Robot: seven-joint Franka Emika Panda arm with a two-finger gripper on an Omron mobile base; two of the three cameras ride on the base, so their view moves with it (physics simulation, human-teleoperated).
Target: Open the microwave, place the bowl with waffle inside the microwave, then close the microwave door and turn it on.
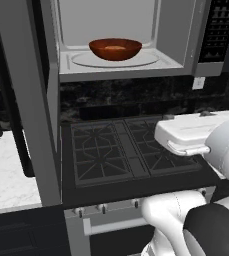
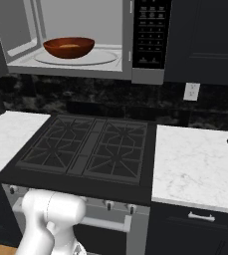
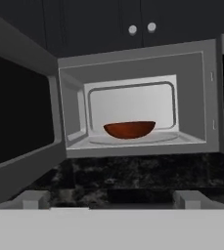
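Claw (image 3: 111, 199) stands wide open, holding nothing, facing the microwave (image 3: 138, 100) from a distance. Inside, the bowl (image 1: 115, 49) sits on the turntable. From the base views' higher angle the waffle (image 2: 69, 46) shows in the bowl; the microwave door (image 3: 18, 122) hangs open at left.

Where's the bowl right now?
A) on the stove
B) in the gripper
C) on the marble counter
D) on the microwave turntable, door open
D: the bowl sits on the round turntable inside the microwave, whose door hangs open at the left.
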